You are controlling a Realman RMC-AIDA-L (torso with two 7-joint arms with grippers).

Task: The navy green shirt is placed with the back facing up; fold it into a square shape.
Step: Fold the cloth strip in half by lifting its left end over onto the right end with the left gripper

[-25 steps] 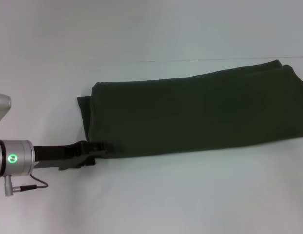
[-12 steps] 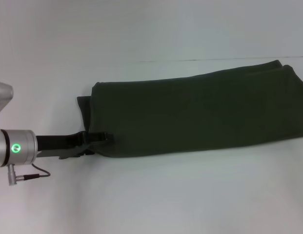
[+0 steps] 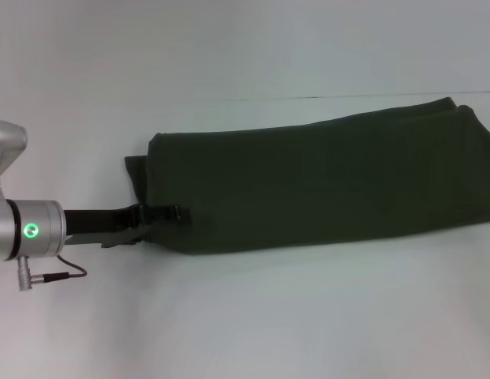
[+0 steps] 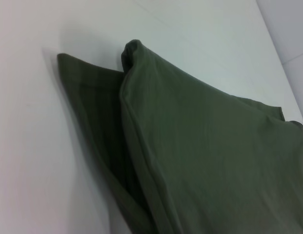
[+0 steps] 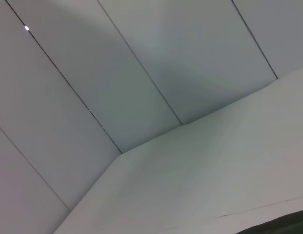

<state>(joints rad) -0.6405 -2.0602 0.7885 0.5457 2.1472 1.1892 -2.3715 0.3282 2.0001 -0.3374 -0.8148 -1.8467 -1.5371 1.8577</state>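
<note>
The navy green shirt (image 3: 323,181) lies folded into a long band across the white table, running from the middle left to the right edge of the head view. My left gripper (image 3: 172,214) reaches in from the left at table height, and its black tip overlaps the shirt's near left corner. The left wrist view shows that layered left end of the shirt (image 4: 200,156) close up, with a lower layer sticking out beside the top fold. A thin dark sliver of the shirt (image 5: 288,225) shows in the right wrist view. My right gripper is out of view.
The white table (image 3: 268,316) stretches in front of and to the left of the shirt. A thin seam runs across it just behind the shirt. The shirt's right end reaches the head view's right edge.
My left gripper has moved slightly to the right and away from me, still overlapping the shirt's near left corner. The shirt has not shifted.
</note>
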